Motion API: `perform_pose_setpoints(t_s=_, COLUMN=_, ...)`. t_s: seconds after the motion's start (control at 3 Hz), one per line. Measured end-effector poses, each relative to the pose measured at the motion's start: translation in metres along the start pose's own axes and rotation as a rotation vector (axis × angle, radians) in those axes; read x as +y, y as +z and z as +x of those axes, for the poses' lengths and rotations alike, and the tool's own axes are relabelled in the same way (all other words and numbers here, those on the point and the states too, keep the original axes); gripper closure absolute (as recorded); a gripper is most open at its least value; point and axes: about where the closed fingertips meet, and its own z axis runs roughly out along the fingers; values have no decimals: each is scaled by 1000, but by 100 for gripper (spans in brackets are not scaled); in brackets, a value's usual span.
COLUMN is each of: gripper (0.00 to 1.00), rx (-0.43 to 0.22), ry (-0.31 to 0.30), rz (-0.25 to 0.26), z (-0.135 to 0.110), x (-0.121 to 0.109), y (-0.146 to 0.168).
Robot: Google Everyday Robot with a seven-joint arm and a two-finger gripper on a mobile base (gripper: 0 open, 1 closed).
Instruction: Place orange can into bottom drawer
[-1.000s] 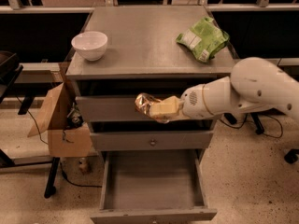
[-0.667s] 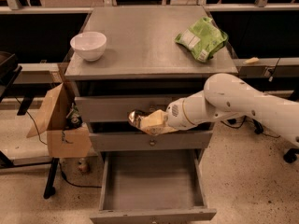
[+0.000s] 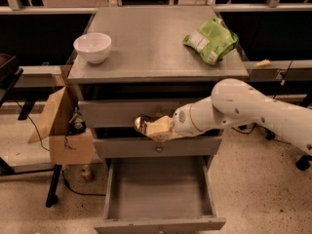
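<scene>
My gripper (image 3: 155,127) is shut on the orange can (image 3: 143,123), a small shiny orange-gold can held sideways in front of the two upper drawer fronts. The white arm reaches in from the right. The bottom drawer (image 3: 158,191) is pulled open below the can, a wide grey tray with a plain inside. The can hangs above the drawer's back part, well clear of its floor.
A white bowl (image 3: 92,47) stands at the left of the cabinet top and a green snack bag (image 3: 210,40) lies at the right. A cardboard box (image 3: 63,128) sits on a stand left of the cabinet. Speckled floor surrounds the drawer.
The gripper with the can has moved down and slightly left, from the top drawer front toward the middle drawer front, closer to the open drawer.
</scene>
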Motion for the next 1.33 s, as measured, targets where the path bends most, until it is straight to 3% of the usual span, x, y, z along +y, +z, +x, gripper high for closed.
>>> perform_pose_setpoints(t_s=0.33, gripper=100, rx=11, ry=22, rz=-18, z=18, x=-35, y=30)
perform_pose_setpoints(t_s=1.0, gripper=100, rx=109, ry=166, rz=-77, z=91, x=-146, y=158)
perform_pose_setpoints(t_s=1.33, gripper=100, rx=158, ry=223, rz=-105, z=123, x=-160, y=187)
